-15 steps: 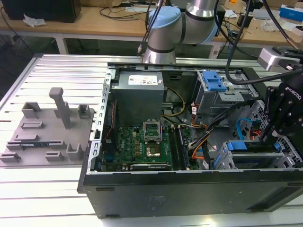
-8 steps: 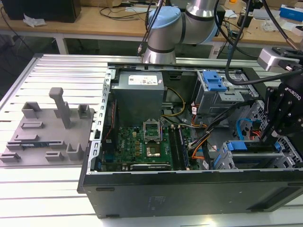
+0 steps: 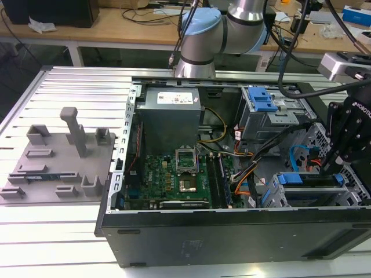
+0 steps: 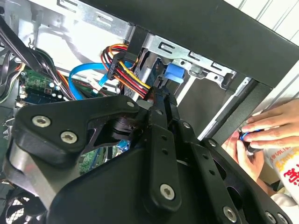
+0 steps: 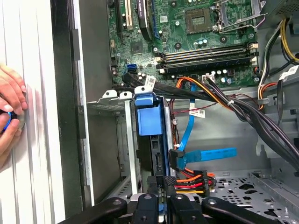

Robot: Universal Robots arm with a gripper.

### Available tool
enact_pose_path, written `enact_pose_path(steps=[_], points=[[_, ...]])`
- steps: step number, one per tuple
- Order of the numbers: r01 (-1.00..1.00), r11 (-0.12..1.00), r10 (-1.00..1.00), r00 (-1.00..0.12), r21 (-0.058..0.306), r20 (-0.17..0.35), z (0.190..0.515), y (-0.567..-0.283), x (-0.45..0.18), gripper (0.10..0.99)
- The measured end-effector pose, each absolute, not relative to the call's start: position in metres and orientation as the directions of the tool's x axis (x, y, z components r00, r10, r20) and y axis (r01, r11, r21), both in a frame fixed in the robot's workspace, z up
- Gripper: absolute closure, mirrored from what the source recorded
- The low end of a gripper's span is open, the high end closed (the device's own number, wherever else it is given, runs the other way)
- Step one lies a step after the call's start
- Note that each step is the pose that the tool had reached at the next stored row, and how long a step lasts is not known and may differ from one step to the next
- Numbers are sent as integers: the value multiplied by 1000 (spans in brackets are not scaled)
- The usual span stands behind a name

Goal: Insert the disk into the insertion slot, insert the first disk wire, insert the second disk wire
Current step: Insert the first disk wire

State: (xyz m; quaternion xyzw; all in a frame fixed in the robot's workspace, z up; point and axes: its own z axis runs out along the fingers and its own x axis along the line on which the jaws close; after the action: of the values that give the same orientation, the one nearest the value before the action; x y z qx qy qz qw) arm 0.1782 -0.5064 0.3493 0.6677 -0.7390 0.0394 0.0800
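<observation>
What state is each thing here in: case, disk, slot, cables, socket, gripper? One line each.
computer case, side open.
disk, seated in the insertion slot.
insertion slot, filled by the disk.
blue SATA cable, connector beside the disk; plugged or not unclear.
power cable, connector at the gripper.
CPU socket, cover flipped open.
gripper, down at the disk's connector end.

Arm (image 3: 203, 35) low, pincer (image 5: 161, 181) downward, fingers (image 5: 153, 186) nearly together.
</observation>
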Motion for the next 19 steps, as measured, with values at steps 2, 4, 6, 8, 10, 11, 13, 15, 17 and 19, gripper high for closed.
enact_pose_path(steps=[2, 4, 6, 8, 10, 11, 13, 15, 17, 19], points=[[-993, 105, -981, -95, 49, 171, 349, -506, 178, 922], [-993, 105, -981, -95, 49, 171, 349, -506, 178, 922], [-993, 105, -981, -95, 49, 171, 349, -506, 178, 922], [-993, 105, -981, -95, 49, 171, 349, -506, 178, 922], [-993, 105, -981, -95, 49, 171, 349, -505, 178, 922], [-993, 105, -981, -95, 48, 171, 349, -505, 178, 922], [-993, 105, -981, -96, 45, 169, 349, -505, 177, 922], [-994, 105, -982, -99, 29, 161, 349, -505, 174, 922], [-994, 105, -983, -100, 23, 157, 349, -505, 173, 922], [-994, 104, -983, -100, 23, 157, 349, -505, 173, 922]])
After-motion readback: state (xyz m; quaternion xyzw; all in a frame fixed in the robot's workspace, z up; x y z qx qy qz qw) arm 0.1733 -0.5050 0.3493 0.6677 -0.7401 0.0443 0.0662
